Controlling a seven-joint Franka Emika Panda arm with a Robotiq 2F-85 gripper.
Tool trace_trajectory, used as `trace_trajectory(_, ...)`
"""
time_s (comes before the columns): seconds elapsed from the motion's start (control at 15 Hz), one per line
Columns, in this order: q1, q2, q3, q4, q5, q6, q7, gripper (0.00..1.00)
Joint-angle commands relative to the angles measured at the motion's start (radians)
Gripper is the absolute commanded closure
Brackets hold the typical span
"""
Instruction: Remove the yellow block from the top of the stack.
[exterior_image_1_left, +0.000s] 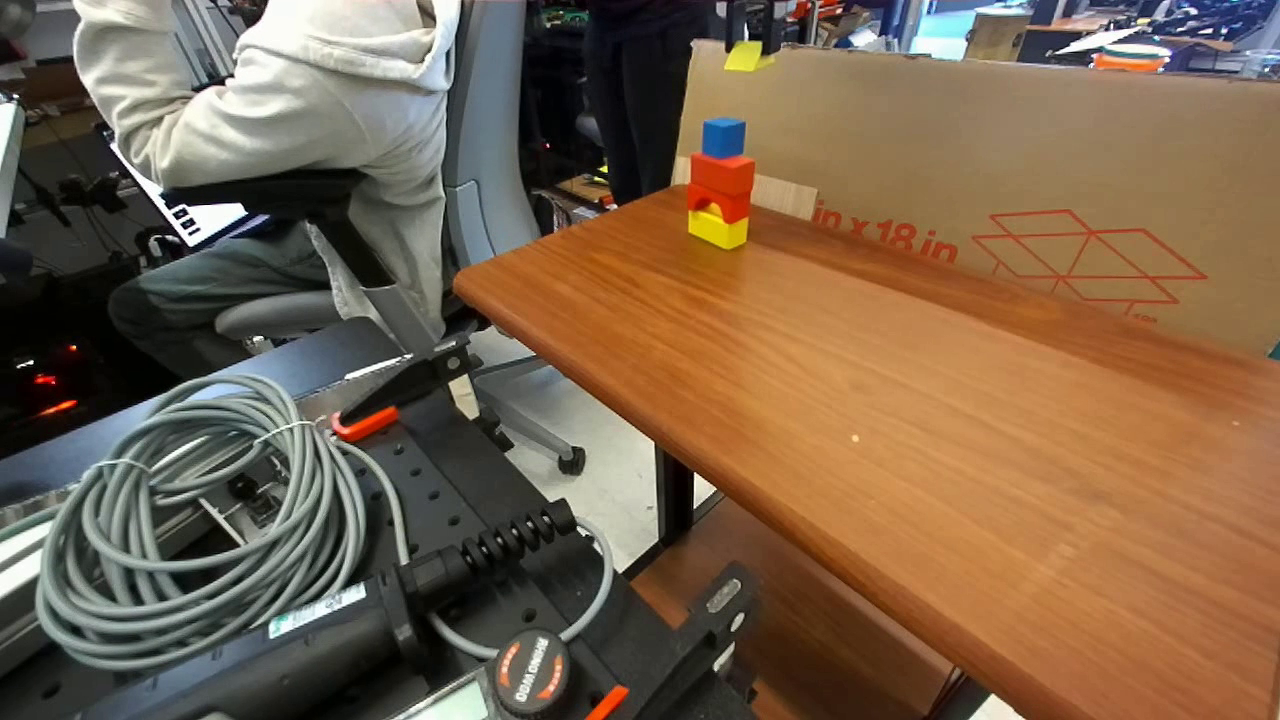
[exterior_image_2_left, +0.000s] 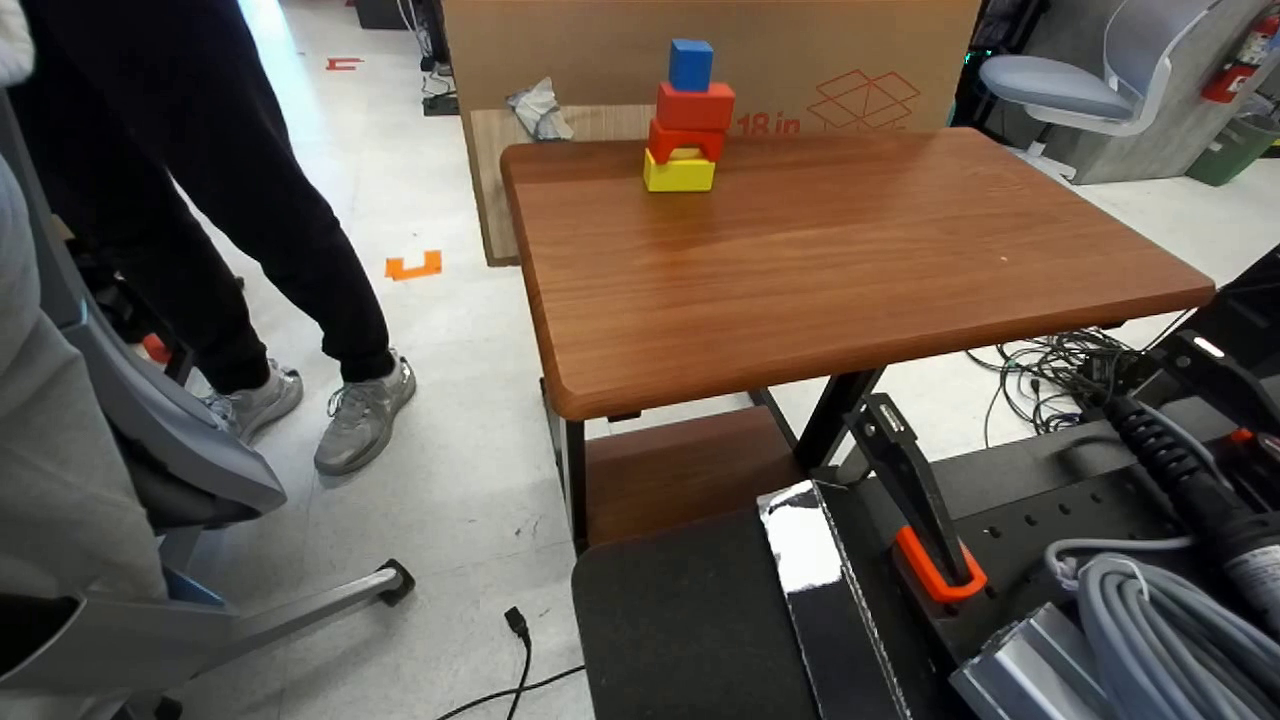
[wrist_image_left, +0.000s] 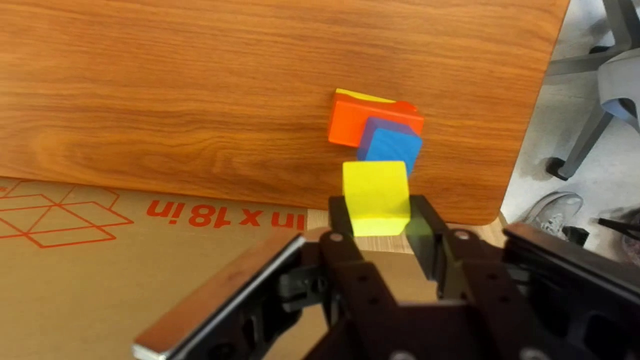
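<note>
Since the gripper (wrist_image_left: 380, 217) pinches the yellow block (wrist_image_left: 376, 196) between its fingers (wrist_image_left: 425, 229), clear above the stack (exterior_image_1_left: 722, 176), the lift looks done, and the next move likely calls for a sideways carry before lowering.

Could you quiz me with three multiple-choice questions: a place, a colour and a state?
1. Where does the stack stand?
A) on a chair B) on the table C) on the floor
2. Which colour tops the stack?
A) red B) green C) blue
3. How do the jaws stand?
A) shut on the yellow block B) open C) shut, empty

1 B: in both exterior views its lowest block rests there.
2 C: the blue block is uppermost.
3 A: the wrist view shows that block gripped between them.
</note>
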Motion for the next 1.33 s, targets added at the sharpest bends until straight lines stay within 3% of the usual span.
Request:
trace_trajectory(0.0, -0.023, -0.090, -0.031, -0.112, -0.003, 0.007, 0.022, 0.92)
trace_trajectory(0.4, -0.107, -0.118, -0.073, -0.215, 0.026, 0.027, -0.002, 0.92)
trace_trajectory(0.8, -0.205, -0.078, -0.073, -0.270, 0.112, 0.053, -0.057, 0.92)
trace_trajectory(1.27, -0.230, 0.025, -0.076, -0.246, 0.170, 0.094, -0.094, 0.92)
